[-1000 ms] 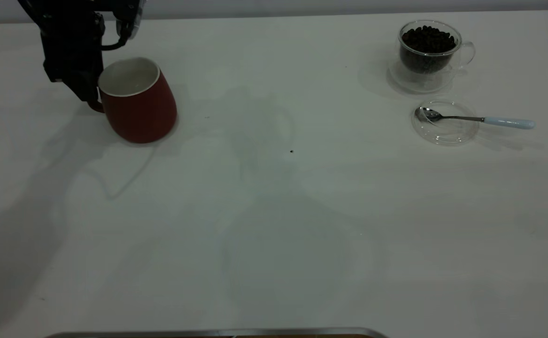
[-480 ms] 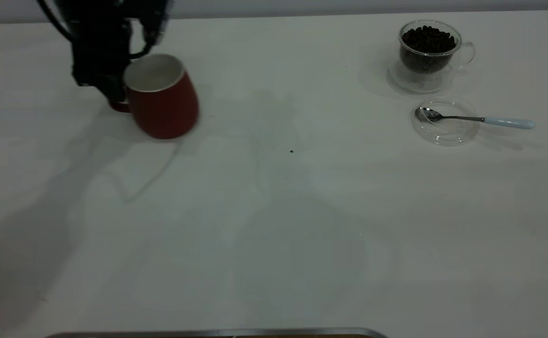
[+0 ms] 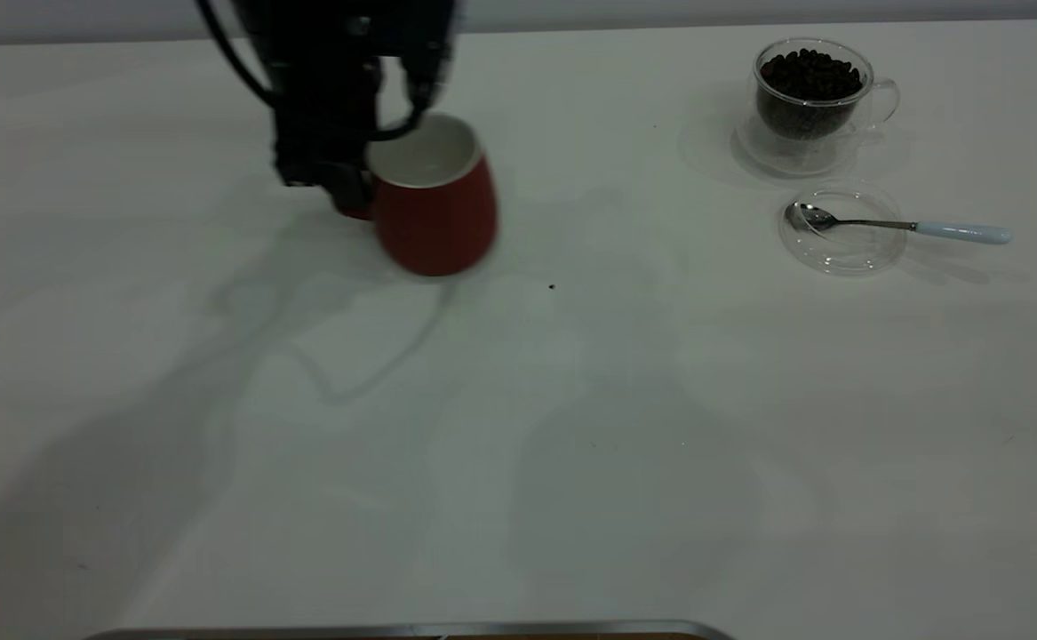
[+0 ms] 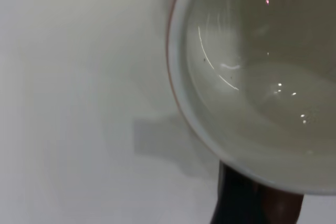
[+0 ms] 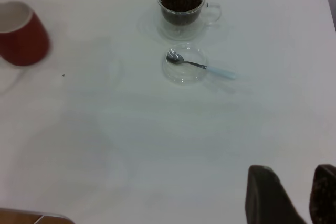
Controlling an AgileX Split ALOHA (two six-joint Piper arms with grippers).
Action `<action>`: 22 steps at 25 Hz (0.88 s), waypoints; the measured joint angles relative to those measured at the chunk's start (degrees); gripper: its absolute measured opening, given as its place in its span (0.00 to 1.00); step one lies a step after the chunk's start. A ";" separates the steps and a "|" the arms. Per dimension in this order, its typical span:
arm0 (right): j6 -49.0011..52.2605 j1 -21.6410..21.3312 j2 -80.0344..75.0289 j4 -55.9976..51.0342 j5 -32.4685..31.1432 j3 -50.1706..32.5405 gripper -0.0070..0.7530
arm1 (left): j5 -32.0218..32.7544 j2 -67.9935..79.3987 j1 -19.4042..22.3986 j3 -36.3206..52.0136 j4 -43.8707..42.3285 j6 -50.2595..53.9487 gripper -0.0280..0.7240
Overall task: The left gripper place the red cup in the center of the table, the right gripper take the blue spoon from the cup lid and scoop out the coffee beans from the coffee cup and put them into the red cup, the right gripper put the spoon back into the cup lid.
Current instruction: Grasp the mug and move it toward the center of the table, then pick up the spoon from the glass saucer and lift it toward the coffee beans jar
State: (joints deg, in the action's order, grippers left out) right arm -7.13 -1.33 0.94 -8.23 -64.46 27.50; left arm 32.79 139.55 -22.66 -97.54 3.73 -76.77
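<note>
A clear glass saucer [image 3: 789,153] sits far right on the worktop. A tiny dark speck [image 3: 552,286] lies near mid-worktop. A metal strip [image 3: 411,630] edges the near side.

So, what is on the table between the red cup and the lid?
Almost nothing: in the exterior view, only one small dark speck lies on the bare table between the red cup and the lid.

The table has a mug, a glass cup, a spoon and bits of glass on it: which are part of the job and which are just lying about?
Part of the job:
red cup, held by the left gripper
coffee cup with coffee beans
blue spoon
cup lid
right gripper, waiting

Just lying about:
clear saucer under the coffee cup
dark speck on the table
</note>
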 joint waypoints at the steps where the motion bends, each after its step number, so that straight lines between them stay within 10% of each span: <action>1: 0.00 0.00 0.00 0.00 0.00 0.00 0.32 | -0.64 0.02 -0.54 0.00 0.65 0.07 0.72; 13: 0.00 0.00 0.00 0.00 0.00 0.00 0.32 | -2.79 -0.60 -3.18 0.00 7.67 2.29 0.72; 22: 0.00 0.00 0.00 0.00 0.00 0.00 0.32 | 7.39 -14.48 -3.24 0.00 6.68 12.20 0.72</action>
State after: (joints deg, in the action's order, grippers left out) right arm -7.13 -1.33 0.94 -8.23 -64.46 27.50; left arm 40.18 125.07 -25.90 -97.54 10.40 -64.57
